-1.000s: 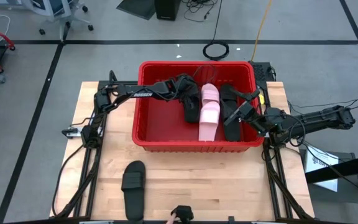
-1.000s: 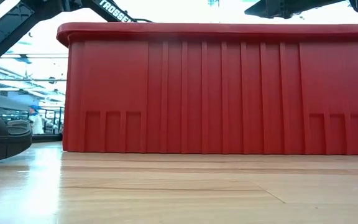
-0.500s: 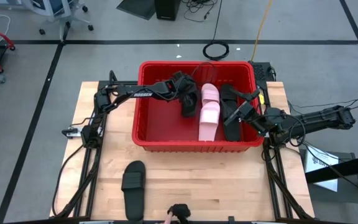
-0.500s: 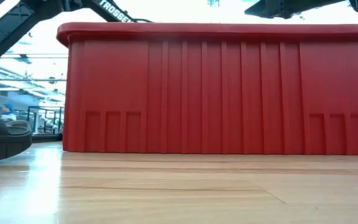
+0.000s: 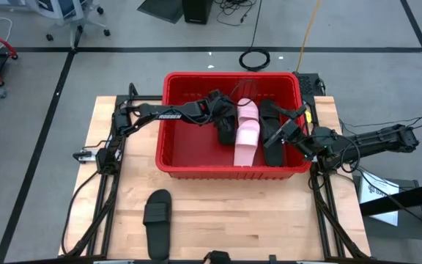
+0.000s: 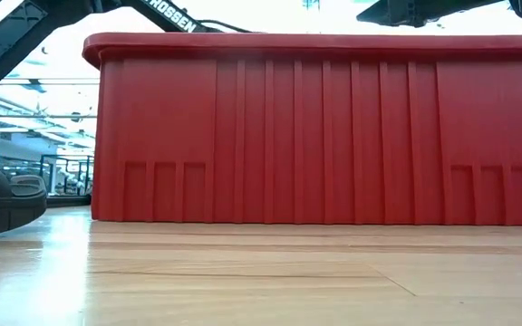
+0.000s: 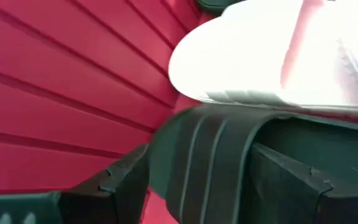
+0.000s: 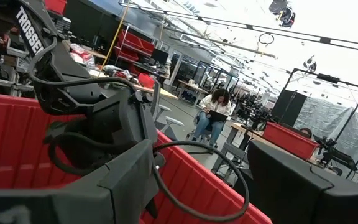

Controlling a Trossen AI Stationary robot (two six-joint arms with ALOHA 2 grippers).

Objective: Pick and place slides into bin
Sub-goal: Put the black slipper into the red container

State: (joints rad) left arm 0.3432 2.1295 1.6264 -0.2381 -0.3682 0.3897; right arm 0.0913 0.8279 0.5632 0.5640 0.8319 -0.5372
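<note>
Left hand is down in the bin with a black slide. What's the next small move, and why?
Probably open the left hand and let the black slide go. That slide sits between its fingers, low by the bin's ribbed wall and beside the pink slide, so it looks ready to release. Then lift clear; one black slide waits on the table. The right hand rests at the bin's right side.

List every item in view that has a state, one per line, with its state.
bin: upright on the table, holding several slides.
black slide in the left gripper: held between the fingers, low inside the bin.
pink slide: lying in the bin's middle.
black slide on the table: outside the bin, not yet picked.
left gripper: shut on a black slide.
right gripper: over the bin's right side, waiting.
</note>
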